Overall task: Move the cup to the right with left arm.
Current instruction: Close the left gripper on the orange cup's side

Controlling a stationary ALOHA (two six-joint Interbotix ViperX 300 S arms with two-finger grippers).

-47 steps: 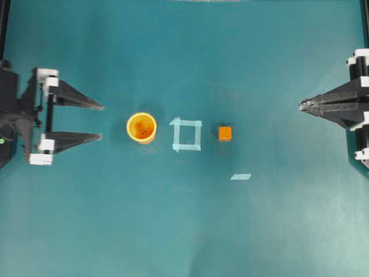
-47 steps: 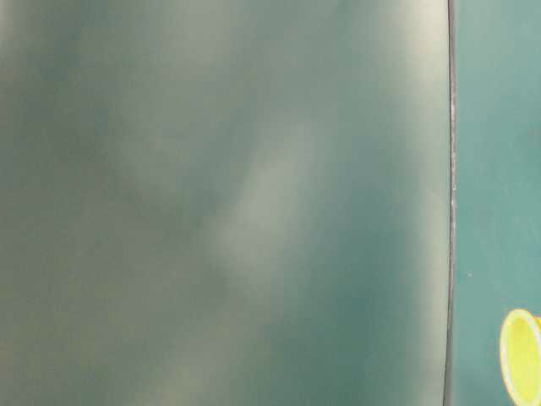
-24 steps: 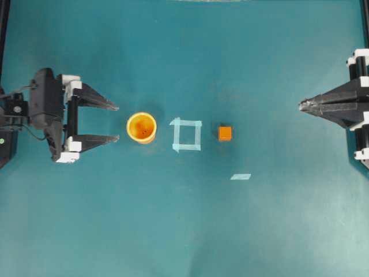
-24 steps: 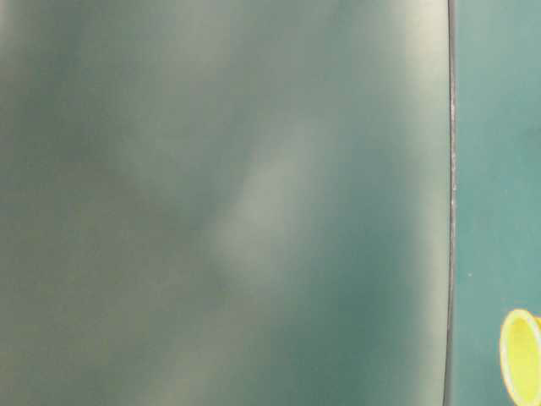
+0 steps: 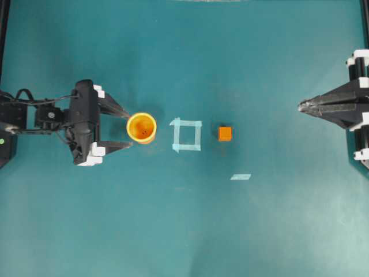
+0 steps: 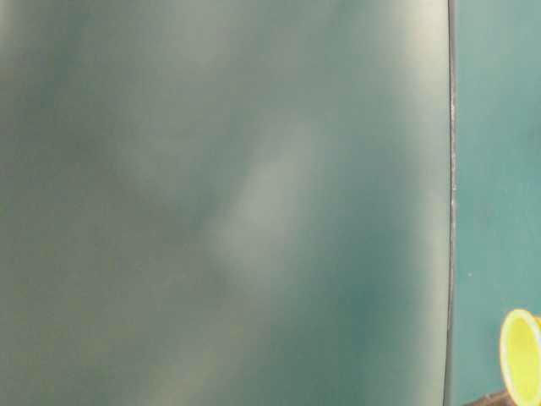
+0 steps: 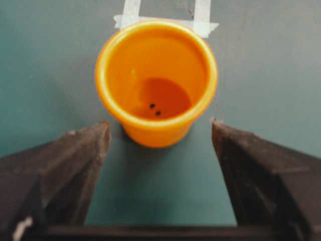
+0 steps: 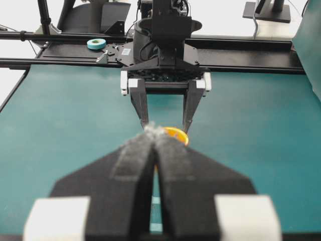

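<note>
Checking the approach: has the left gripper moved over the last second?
Yes. The left gripper moved rightward toward the tape square, its open jaws now flanking the cup.

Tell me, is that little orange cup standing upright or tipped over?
Upright. The cup shows its round open mouth straight up to the overhead camera, and the left wrist view looks down into it to its base, which rests on the table.

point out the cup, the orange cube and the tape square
cup (image 5: 142,127), overhead view, on the inside of its bottom
orange cube (image 5: 225,133), overhead view, on its top face
tape square (image 5: 185,122), overhead view, on its upper strip
</note>
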